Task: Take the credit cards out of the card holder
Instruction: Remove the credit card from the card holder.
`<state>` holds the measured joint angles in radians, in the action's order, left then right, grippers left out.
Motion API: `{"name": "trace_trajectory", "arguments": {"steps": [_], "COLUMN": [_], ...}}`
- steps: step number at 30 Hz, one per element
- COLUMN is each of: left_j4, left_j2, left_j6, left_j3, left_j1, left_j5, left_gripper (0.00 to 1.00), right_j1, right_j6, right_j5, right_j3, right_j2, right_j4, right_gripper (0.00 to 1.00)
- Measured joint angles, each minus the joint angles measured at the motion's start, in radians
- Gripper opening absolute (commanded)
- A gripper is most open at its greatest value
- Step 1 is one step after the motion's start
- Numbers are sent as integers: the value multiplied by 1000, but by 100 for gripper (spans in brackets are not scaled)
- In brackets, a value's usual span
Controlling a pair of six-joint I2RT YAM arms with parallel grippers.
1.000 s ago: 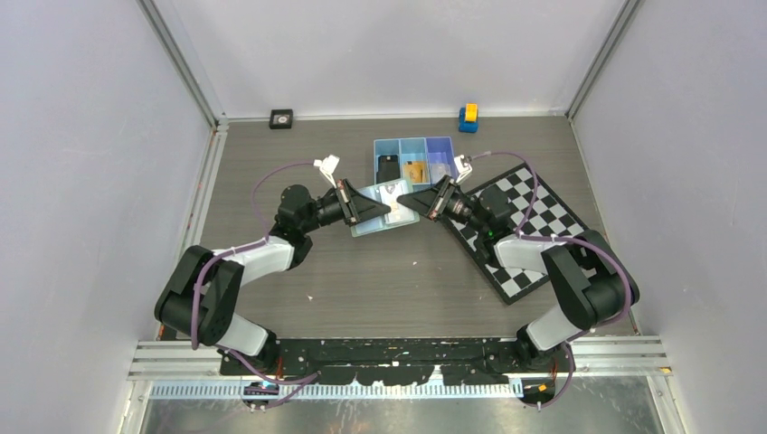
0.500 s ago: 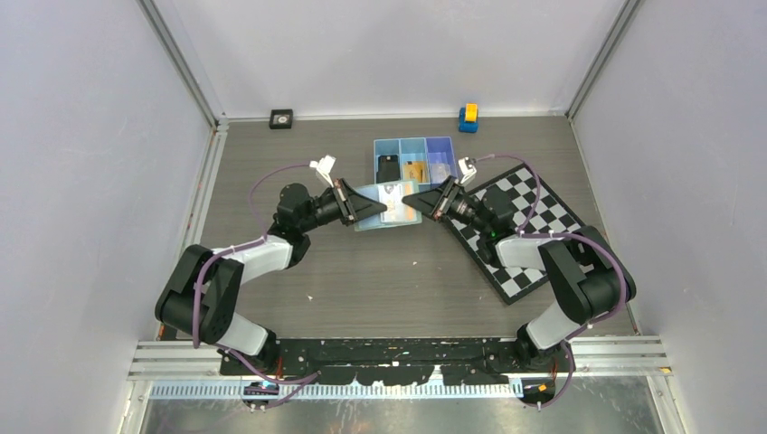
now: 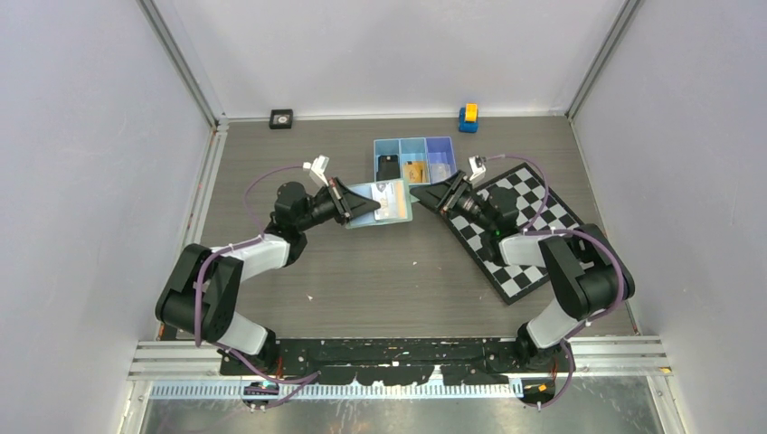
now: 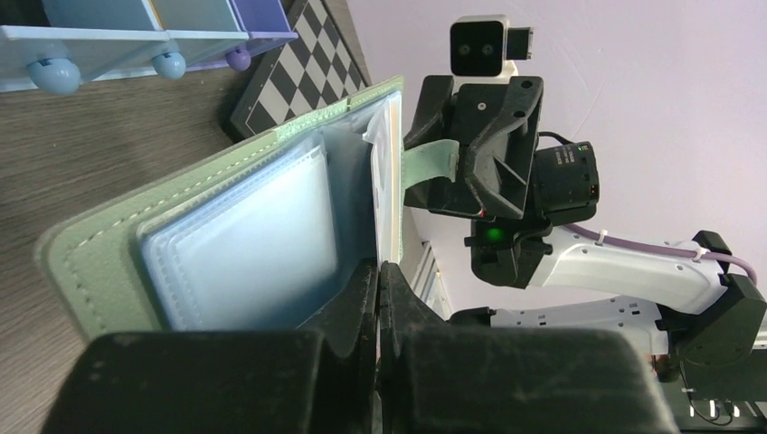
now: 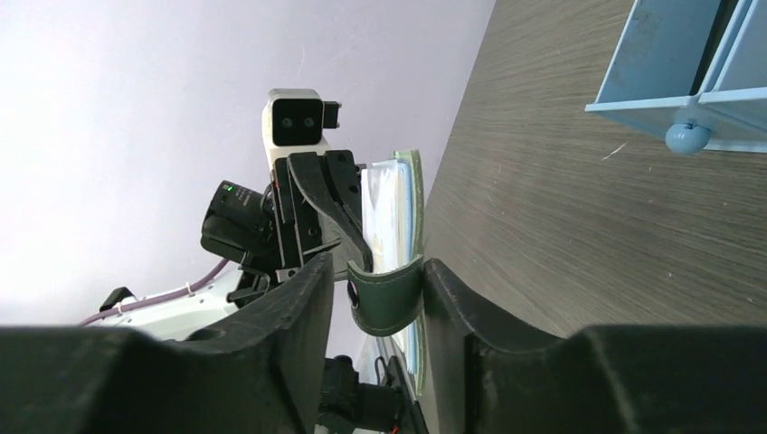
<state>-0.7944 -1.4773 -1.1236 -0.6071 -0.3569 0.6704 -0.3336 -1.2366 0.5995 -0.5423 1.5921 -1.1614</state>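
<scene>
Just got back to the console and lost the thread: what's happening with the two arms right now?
The left hand is clamped on the open green card holder, holding it up. The right hand is open around the holder's side tab. A black card and a gold card lie in the blue tray behind; what looks like a pale card sits in the holder.

Matt, stitched leather-look card holder [image 4: 90, 267]; glossy clear plastic sleeves [image 4: 258, 240]; matt wood-grain table [image 5: 588, 226].

R claw [image 5: 384, 282] open around card holder [image 5: 404, 210] tab, blue tray [image 5: 665, 68] upper rt
</scene>
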Motion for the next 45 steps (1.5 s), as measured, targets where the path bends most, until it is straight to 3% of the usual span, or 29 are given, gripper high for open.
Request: {"name": "trace_trajectory", "arguments": {"steps": [12,15,18,28,45], "left_j4": [-86,-115,-122,-81,97], "left_j2": [-41,-41,-41,-47,20], "left_j6": [-45,-52,-55,-46,12], "left_j3": [0,0,0,-1,-3], "left_j1": [-1,-1,-1,-1,40], "left_j5": [32,37,38,37,-49], "left_gripper": [0,0,0,0,0], "right_j1": [-37,-47,-50,-51,-2], "right_j6": [-36,-44,-52,-60,35], "right_j5": [34,47,57,76,-5], "right_j3": [-60,-73,-77,-77,-59], "right_j2": [139,150,150,150,57], "right_j4": [-28,-28,-37,-57,165], "right_gripper": [56,38,33,2,0]}}
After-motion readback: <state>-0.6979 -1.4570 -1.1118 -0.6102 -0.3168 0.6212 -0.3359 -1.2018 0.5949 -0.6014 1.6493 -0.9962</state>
